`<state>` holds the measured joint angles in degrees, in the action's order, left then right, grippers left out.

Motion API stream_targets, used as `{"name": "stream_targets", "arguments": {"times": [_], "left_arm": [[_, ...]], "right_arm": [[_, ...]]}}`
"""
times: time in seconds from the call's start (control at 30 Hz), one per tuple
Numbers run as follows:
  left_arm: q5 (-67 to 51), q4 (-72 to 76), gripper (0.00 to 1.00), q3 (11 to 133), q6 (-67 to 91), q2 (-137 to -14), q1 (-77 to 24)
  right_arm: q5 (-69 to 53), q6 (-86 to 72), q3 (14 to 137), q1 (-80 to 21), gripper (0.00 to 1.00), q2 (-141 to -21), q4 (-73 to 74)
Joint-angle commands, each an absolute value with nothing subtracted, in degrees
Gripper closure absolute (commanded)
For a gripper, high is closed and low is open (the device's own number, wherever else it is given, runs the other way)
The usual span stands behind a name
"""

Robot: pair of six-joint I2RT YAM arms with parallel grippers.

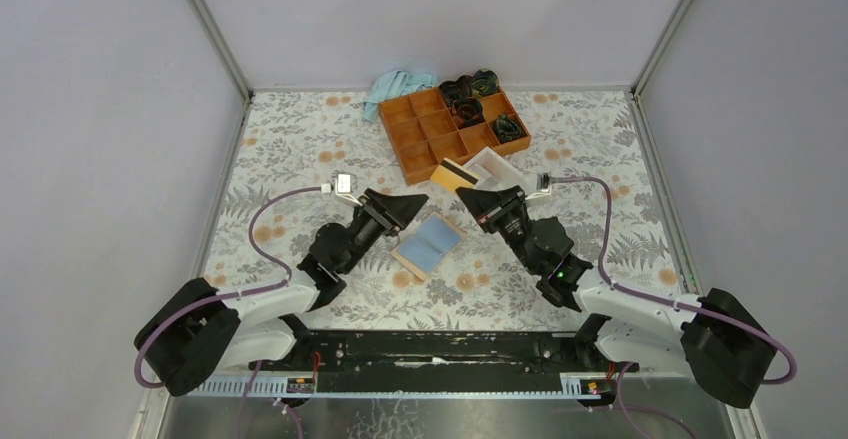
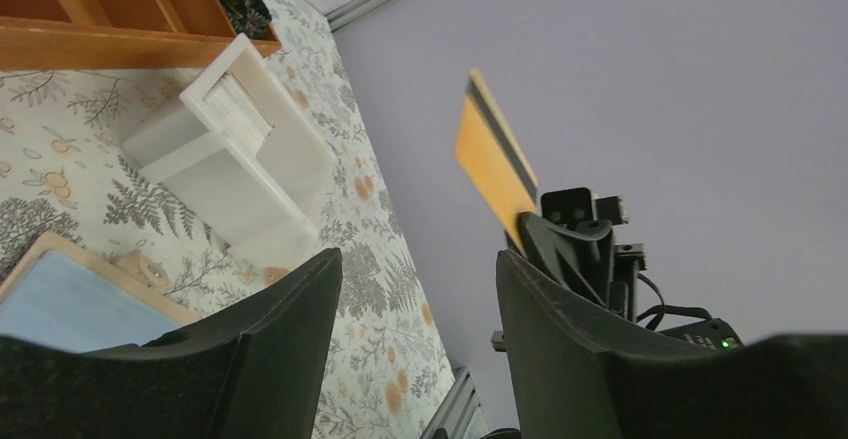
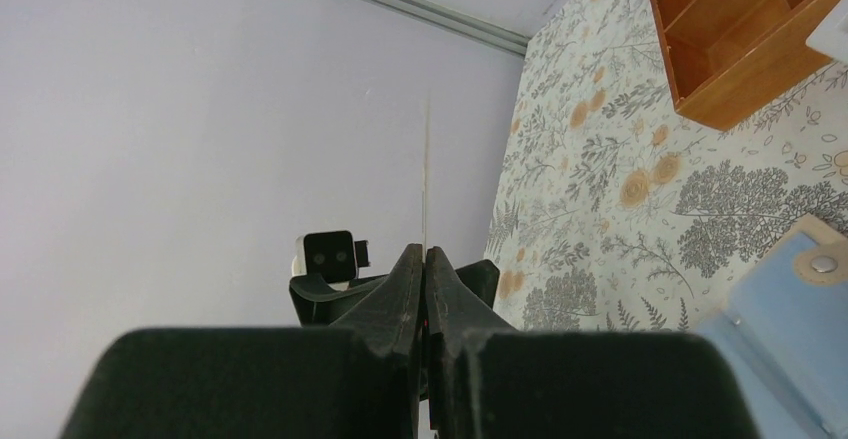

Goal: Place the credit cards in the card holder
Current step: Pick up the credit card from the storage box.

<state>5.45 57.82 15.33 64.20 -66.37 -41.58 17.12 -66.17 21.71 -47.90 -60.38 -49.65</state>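
Note:
The card holder [image 1: 427, 245] lies open flat on the floral table between the two grippers. It has tan edges and a light blue upper face with a small snap, seen in the right wrist view [image 3: 790, 309]; I cannot tell whether the blue is a card or lining. My right gripper [image 1: 466, 196] is shut on an orange credit card [image 1: 453, 173] with a black stripe and holds it flat above the table, just right of the holder. The card shows edge-on in the right wrist view [image 3: 427, 159]. My left gripper [image 1: 413, 203] is open and empty, just left of the holder.
A white open box [image 1: 497, 167] lies behind the right gripper. An orange compartment tray [image 1: 437, 131] with dark items in its far cells stands at the back. A light blue cloth [image 1: 398, 84] lies at the back wall. Grey walls enclose the table.

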Motion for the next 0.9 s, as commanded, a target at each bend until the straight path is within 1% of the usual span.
{"name": "stream_targets", "arguments": {"times": [0.0,0.5,0.67,0.8,0.87], "left_arm": [[5.0,63.4,0.35,17.4,61.5,-66.5,-41.8],[4.1,65.7,0.35,20.4,60.4,-71.1,-41.7],[4.1,66.1,0.38,21.5,60.2,-73.1,-41.7],[4.9,68.1,0.44,21.1,61.0,-74.4,-41.7],[5.4,68.9,0.45,20.8,61.2,-74.7,-41.6]], "right_arm": [[17.0,-69.5,21.4,-48.3,1.00,-61.3,-55.6],[13.5,-73.4,21.1,-48.6,1.00,-69.9,-65.3],[12.7,-74.6,21.1,-48.6,1.00,-71.6,-67.6],[12.6,-75.1,20.8,-48.9,1.00,-72.1,-68.8],[12.8,-75.3,20.5,-49.2,1.00,-72.1,-69.0]]}}
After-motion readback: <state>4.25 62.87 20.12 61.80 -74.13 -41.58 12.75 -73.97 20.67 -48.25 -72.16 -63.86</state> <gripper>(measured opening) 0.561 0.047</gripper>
